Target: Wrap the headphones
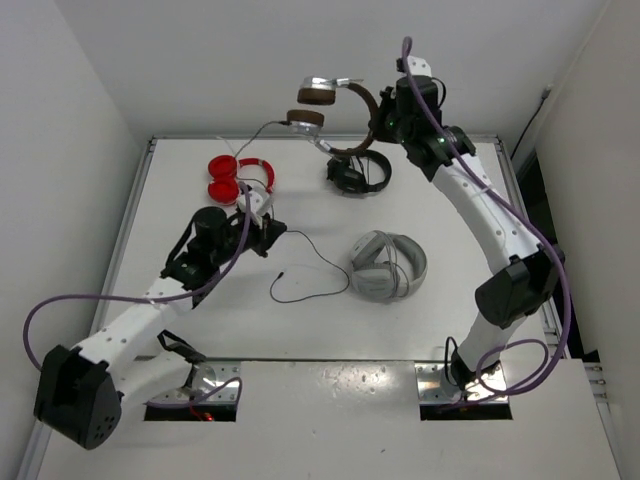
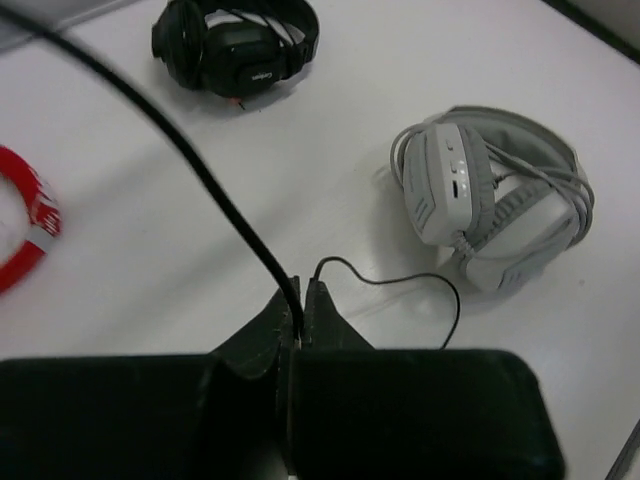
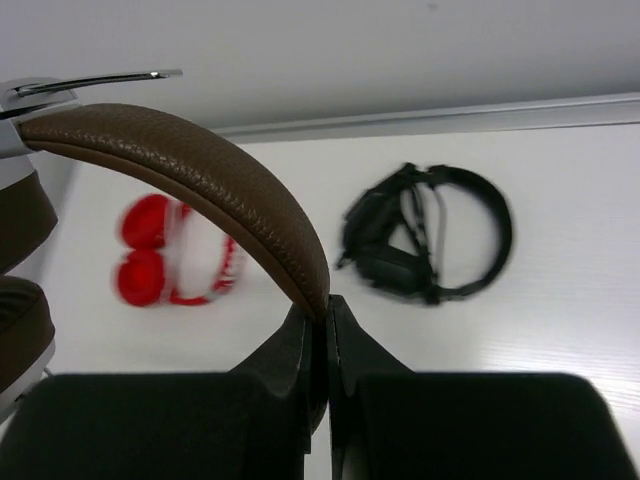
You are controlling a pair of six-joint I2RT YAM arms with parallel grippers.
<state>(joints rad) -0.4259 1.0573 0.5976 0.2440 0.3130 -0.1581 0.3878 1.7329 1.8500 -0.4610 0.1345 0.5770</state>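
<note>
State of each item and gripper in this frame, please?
Brown headphones: held aloft by headband.
Cable: unwrapped, trailing across the table.
Right gripper: shut on the headband.
Left gripper: shut on the cable.
Red headphones: on table.
Black headphones: on table.
Grey headphones: on table, cord wound round them.

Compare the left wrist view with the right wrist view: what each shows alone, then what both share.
Left wrist only: the grey headphones and the thin black cable, pinched in the left gripper. Right wrist only: the brown headband, clamped in the right gripper. Both: the black headphones, the red headphones, the white table.
</note>
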